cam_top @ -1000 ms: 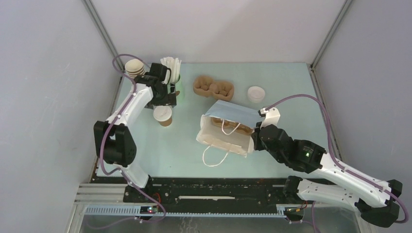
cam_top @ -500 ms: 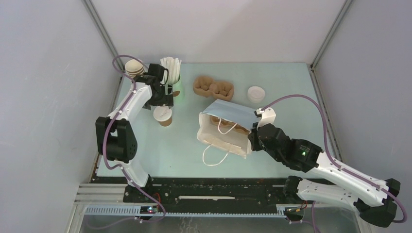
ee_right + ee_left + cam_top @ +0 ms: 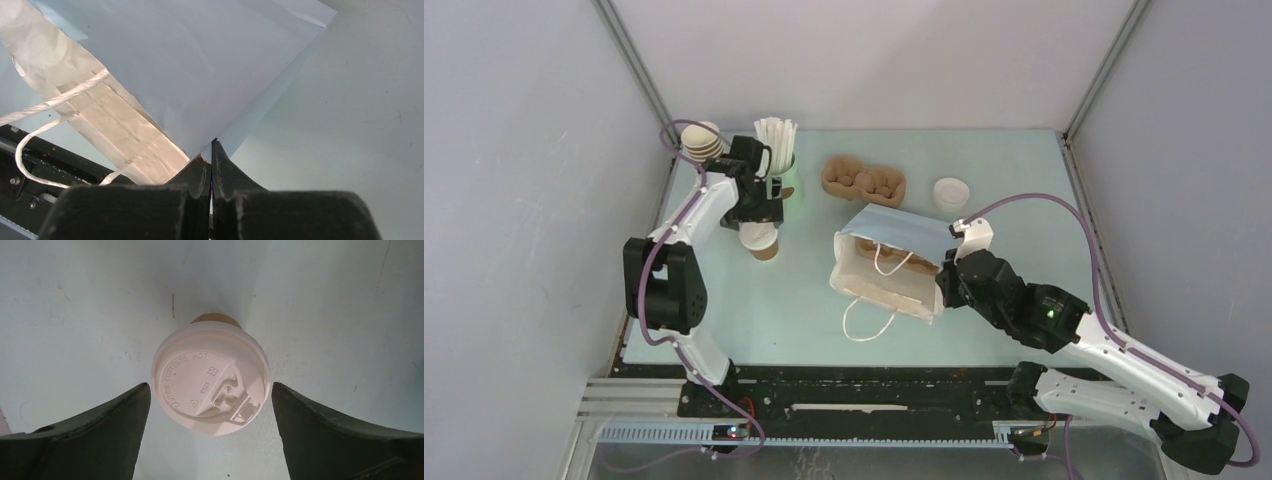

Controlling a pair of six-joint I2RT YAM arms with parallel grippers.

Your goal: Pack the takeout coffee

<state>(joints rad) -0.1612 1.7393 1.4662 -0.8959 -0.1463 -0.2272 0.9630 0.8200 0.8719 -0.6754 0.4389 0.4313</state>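
A pale green surface [image 3: 804, 290] is carrying everything, and the largest thing on it, a white paper bag [image 3: 894, 235] with a light blue side panel, is lying on its side near the middle with its mouth gaping towards the near left. Its white cord handles [image 3: 864, 320] are trailing onto the surface, and something brown is showing inside the mouth. The right end effector [image 3: 944, 280] is reaching in from the near right, its fingers pressed together and pinching the bag's edge [image 3: 212, 150]. Beyond the bag, a brown moulded-pulp carrier [image 3: 864, 182] is sitting near the far edge. In the far left corner a stack of lidless brown paper cups [image 3: 702, 140] is standing beside a mint-green cup of white straws [image 3: 776, 140]. Just nearer than the straws, the small brown paper cup with a round white lid [image 3: 762, 240] is standing upright on the surface. The left end effector [image 3: 759, 215] is hovering above it, fingers [image 3: 100, 430] spread wide on either side of the lid [image 3: 210, 375], with a gap showing on each side. A loose round white lid [image 3: 951, 190] is lying to the right of the carrier.
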